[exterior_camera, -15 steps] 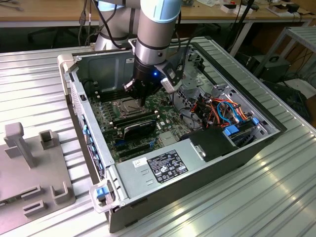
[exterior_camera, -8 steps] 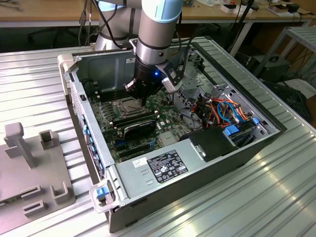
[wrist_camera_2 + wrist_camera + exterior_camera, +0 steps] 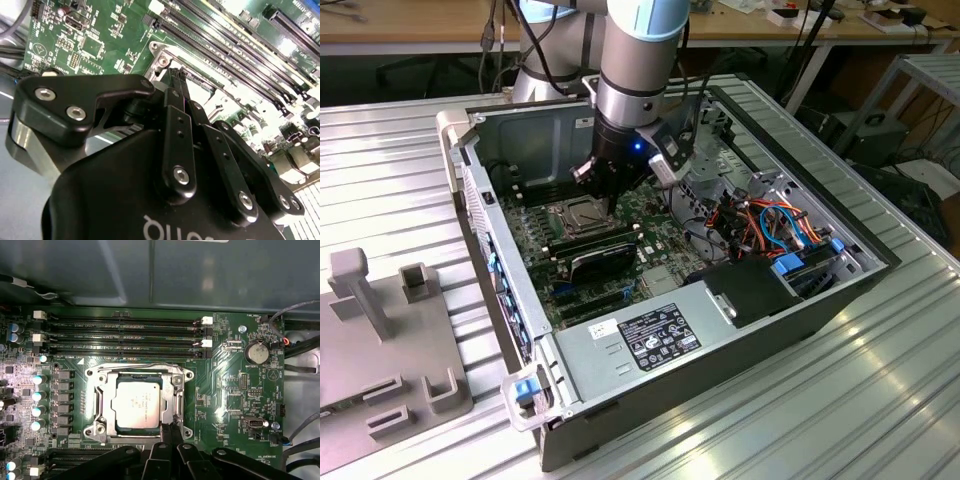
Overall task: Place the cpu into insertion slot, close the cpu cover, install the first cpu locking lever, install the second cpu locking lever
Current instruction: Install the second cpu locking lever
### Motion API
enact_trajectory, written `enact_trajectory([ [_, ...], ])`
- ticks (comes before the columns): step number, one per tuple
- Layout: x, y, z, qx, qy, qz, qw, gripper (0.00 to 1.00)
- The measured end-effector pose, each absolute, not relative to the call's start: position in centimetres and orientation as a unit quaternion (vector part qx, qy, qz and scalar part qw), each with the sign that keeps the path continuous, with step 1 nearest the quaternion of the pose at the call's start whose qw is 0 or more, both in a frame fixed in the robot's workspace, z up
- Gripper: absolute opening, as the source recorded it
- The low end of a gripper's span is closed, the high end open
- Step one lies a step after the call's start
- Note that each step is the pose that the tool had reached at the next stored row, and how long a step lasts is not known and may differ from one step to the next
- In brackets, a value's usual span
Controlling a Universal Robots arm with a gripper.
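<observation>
Black finger links of the hand (image 3: pixel 169 432) fill the near edge in both wrist views, and the two fingertips (image 3: pixel 164 432) stand pressed together with no gap. They come down at the rim of the cover (image 3: pixel 172 390), at one corner of the slot (image 3: pixel 96 402); whether something thin is pinched between them cannot be told. In the second wrist view the hand (image 3: pixel 179 75) tapers to a narrow point just above the silver socket frame, with the green board (image 3: pixel 100 30) beyond it.

From the exterior view the arm (image 3: pixel 635 70) drops almost straight down into the open computer case (image 3: pixel 720 350), wrist vertical, hand (image 3: pixel 605 195) low over the socket.

Inside the slot lies the cpu (image 3: pixel 136 405), flat, silver-grey top up. Its top shows through the cover's square window, and the cover lies down over it.

Four long black memory slots (image 3: pixel 125 337) run just beside the socket in the first wrist view, and a round coin battery (image 3: pixel 257 352) sits farther off on the board.

Elsewhere in the case are a grey power supply (image 3: pixel 650 340) and a bundle of orange and blue cables (image 3: pixel 775 225). The case rests on a ribbed metal counter (image 3: pixel 860 400), with a grey fixture (image 3: pixel 390 330) at the exterior view's left.
</observation>
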State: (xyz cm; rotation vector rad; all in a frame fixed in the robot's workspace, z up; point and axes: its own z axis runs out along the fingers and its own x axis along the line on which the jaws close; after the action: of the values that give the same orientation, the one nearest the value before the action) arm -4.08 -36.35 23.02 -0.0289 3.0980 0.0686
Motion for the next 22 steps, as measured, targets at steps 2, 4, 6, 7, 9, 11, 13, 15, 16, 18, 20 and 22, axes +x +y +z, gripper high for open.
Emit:
enact_trajectory([
  [2,-4.1,-36.3,23.3,-0.009,1.0,0.02,0.021,0.11],
  [4,-4.1,-36.4,23.3,-0.009,1.0,0.017,0.021,0.11],
  [6,-4.1,-36.5,23.3,-0.009,1.0,0.015,0.021,0.11],
  [7,-4.1,-36.6,23.3,-0.009,1.0,0.015,0.021,0.11],
  [9,-4.1,-36.8,23.3,-0.009,1.0,0.014,0.021,0.11],
  [11,-4.1,-37.2,23.3,-0.009,1.0,0.014,0.021,0.11],
  [13,-4.1,-37.8,23.3,-0.009,1.0,0.014,0.021,0.11],
  [15,-4.1,-38.2,23.3,-0.009,1.0,0.014,0.021,0.11],
  [16,-4.1,-38.4,23.3,-0.009,1.0,0.014,0.021,0.11],
  [18,-4.1,-38.8,23.3,-0.009,1.0,0.014,0.021,0.11],
  [20,-4.1,-39.1,23.3,-0.01,1.0,0.014,0.021,0.11],
  [22,-4.1,-39.2,23.3,-0.009,1.0,0.014,0.021,0.11],
])
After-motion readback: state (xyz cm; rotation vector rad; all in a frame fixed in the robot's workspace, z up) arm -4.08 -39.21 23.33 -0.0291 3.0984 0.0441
